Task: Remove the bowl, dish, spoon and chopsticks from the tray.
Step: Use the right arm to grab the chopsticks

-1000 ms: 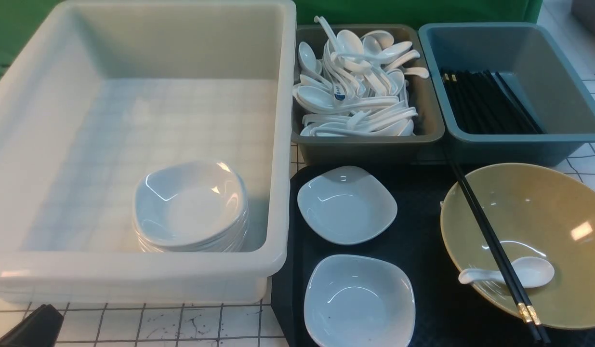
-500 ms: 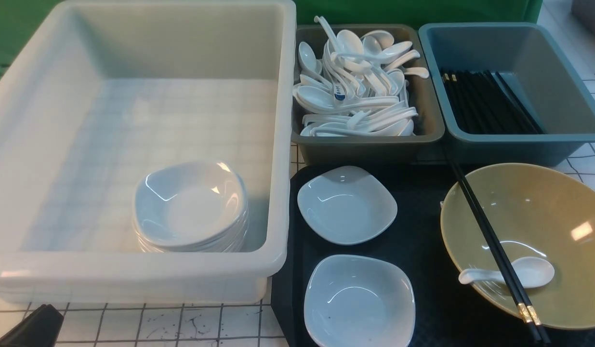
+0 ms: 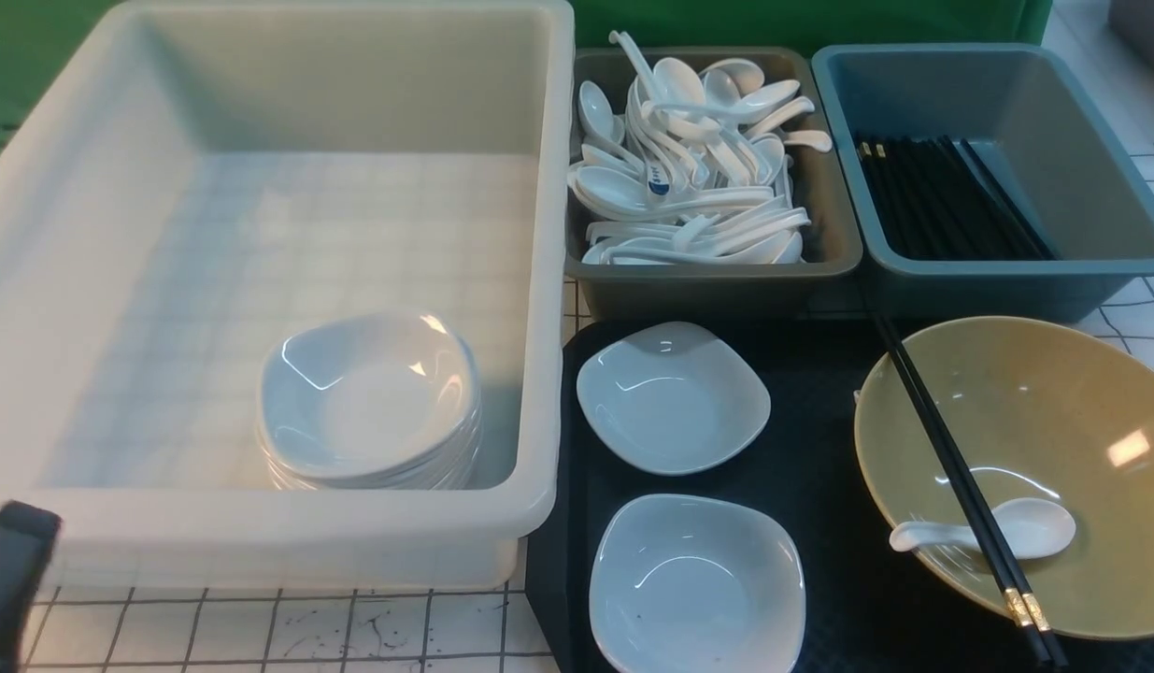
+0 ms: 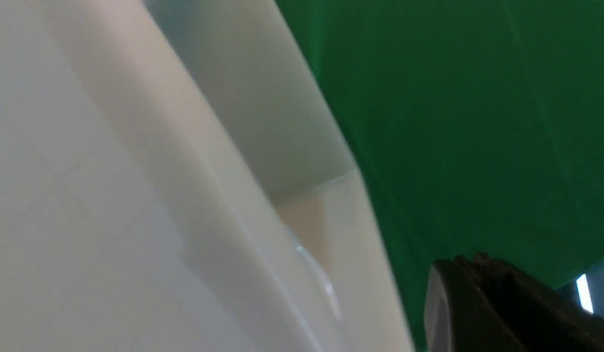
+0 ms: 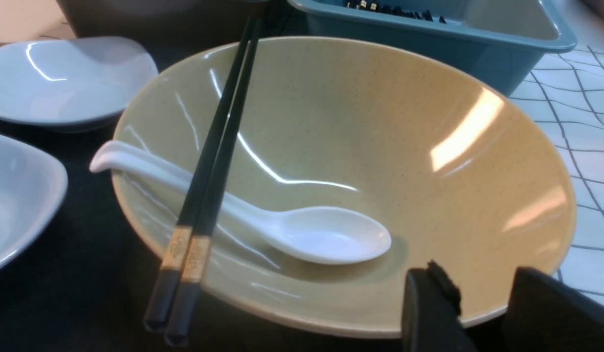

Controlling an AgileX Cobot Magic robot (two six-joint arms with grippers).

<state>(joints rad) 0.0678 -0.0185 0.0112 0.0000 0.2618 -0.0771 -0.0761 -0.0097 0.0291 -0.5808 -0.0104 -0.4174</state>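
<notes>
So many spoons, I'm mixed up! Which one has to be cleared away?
Find the black tray at the front right, and the big yellow bowl on it. The spoon lies inside that bowl, under the black chopsticks. It lies alone; the other spoons are piled in the grey bin.

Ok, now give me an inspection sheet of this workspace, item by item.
Surface: white tablecloth with a dark grid, a few dark specks near the front.
Job's things: black diamond-textured rectangular tray carrying two white squarish dishes and a mustard-yellow round bowl; white soup spoon lying in the bowl, handle over the rim; black gold-banded chopsticks resting across the bowl's rim.
Clutter: large white plastic tub with a stack of white dishes; grey bin heaped with white spoons; blue bin with black chopsticks.
Tools: left tool shut, raised beside the tub's near left corner; right tool open, empty, near the bowl's rim.
Cables: nothing seen.
Surroundings: green backdrop behind the bins.
</notes>
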